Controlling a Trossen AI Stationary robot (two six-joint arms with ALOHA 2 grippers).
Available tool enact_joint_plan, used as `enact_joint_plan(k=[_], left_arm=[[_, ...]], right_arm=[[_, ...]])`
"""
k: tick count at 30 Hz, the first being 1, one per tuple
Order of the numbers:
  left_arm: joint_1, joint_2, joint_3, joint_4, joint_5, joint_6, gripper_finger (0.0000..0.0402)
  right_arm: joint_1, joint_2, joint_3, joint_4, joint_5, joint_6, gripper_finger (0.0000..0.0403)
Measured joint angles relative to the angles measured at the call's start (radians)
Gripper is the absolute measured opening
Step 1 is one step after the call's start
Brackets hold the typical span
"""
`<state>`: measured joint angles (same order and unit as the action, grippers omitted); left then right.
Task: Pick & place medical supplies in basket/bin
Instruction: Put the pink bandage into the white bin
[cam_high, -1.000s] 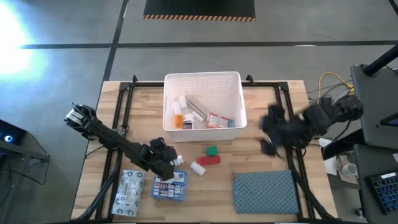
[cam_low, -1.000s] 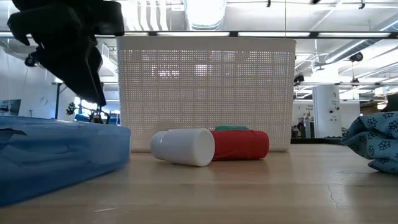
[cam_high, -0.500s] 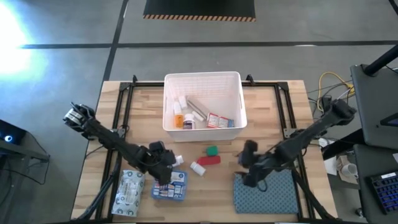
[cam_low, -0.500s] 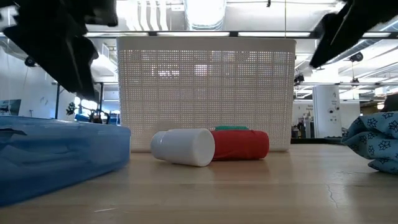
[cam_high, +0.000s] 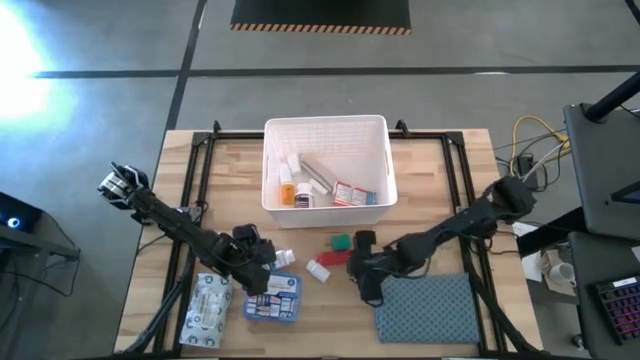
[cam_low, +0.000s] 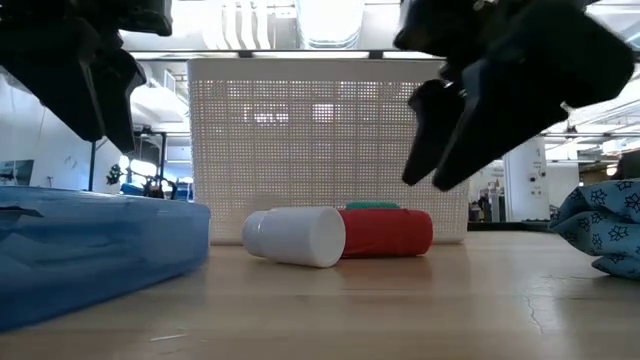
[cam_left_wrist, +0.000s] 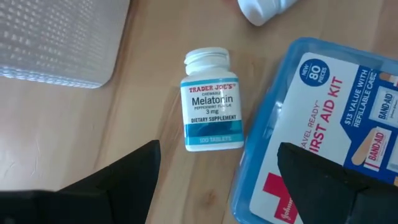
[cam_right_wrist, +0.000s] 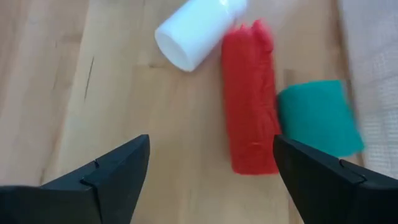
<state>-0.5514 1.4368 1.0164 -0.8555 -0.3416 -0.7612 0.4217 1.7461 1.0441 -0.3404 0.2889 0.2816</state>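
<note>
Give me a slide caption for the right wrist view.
Open right gripper hovers over the red pack, between a white bottle and green pack.

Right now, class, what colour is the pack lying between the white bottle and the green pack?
Red; the right wrist view shows it best.

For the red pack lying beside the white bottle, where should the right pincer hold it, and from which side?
Probably from above, across the middle of the red pack. It lies flat and long; the white bottle touches one end, the green pack sits beside the other. The open right pincer hovers just short of it.
</note>
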Motion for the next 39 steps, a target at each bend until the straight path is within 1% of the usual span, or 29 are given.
enact_joint_plan(k=[3, 5, 9, 14, 19, 24, 27, 31, 33, 35, 39], left_arm=[[0.000, -0.001, 0.000, -0.008, 0.000, 0.000, 0.0299], [0.000, -0.002, 0.000, -0.014, 0.000, 0.000, 0.0299], [0.000, -0.002, 0.000, -0.028, 0.000, -0.001, 0.0299], [0.000, -0.002, 0.000, -0.032, 0.000, -0.023, 0.0299], [0.000, -0.002, 0.000, -0.032, -0.002, -0.024, 0.0299], [0.000, -0.002, 0.000, -0.031, -0.003, -0.024, 0.0299], [0.000, -0.002, 0.000, -0.032, -0.003, -0.026, 0.0299], [0.000, -0.002, -0.001, -0.032, -0.003, -0.039, 0.0299], [0.000, -0.002, -0.001, -0.037, -0.003, -0.046, 0.0299], [0.000, -0.002, -0.001, -0.037, -0.003, -0.052, 0.0299], [0.000, -0.002, -0.002, -0.040, -0.007, -0.052, 0.0299]], right_arm=[[-0.044, 0.043, 0.009, 0.015, -0.095, -0.043, 0.0328], [-0.066, 0.070, 0.020, 0.018, -0.130, -0.064, 0.0328], [-0.092, 0.113, 0.046, 0.016, -0.128, -0.068, 0.0328], [-0.099, 0.102, 0.104, -0.015, -0.130, -0.062, 0.0328], [-0.099, 0.088, 0.134, -0.012, -0.083, -0.112, 0.0328], [-0.111, 0.142, 0.113, -0.003, -0.079, -0.128, 0.0328], [-0.115, 0.195, 0.108, 0.004, -0.072, -0.103, 0.0328], [-0.118, 0.231, 0.119, -0.001, -0.119, -0.050, 0.0323], [-0.119, 0.235, 0.130, -0.025, -0.157, -0.006, 0.0306], [-0.117, 0.222, 0.132, -0.043, -0.160, 0.031, 0.0276], [-0.114, 0.185, 0.123, -0.071, -0.162, 0.064, 0.0182]])
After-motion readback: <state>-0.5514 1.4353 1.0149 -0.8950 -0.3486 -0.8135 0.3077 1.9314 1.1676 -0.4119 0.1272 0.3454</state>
